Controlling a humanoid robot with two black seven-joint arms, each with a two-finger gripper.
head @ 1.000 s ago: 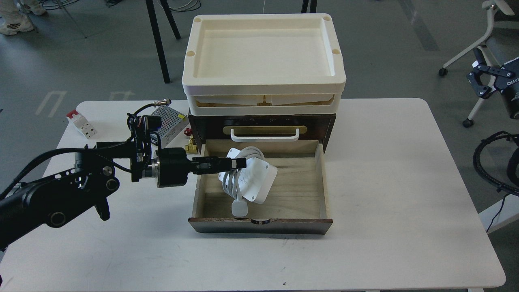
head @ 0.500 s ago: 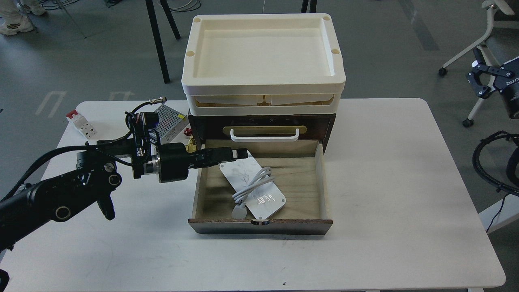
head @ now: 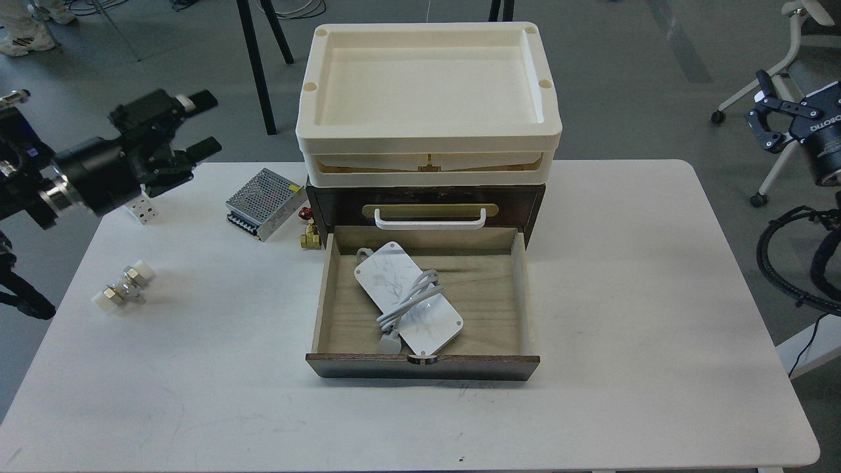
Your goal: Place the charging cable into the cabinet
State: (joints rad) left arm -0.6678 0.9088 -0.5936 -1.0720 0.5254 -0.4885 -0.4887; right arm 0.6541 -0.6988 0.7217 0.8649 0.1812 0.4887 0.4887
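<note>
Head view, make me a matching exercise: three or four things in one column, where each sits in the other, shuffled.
Things:
1. charging cable
2. metal mesh-topped box
3. cream trays
4. left gripper

Places:
A. stacked on the cabinet
B. lying in the open drawer
C. raised, off the table's far left corner
D. on the table, left of the cabinet

Pairs: 1-B, 2-D, 3-A, 4-C

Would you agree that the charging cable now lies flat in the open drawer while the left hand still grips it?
Not quite: the head view shows the left hand open and apart from the charging cable, which does lie flat in the open drawer.
</note>
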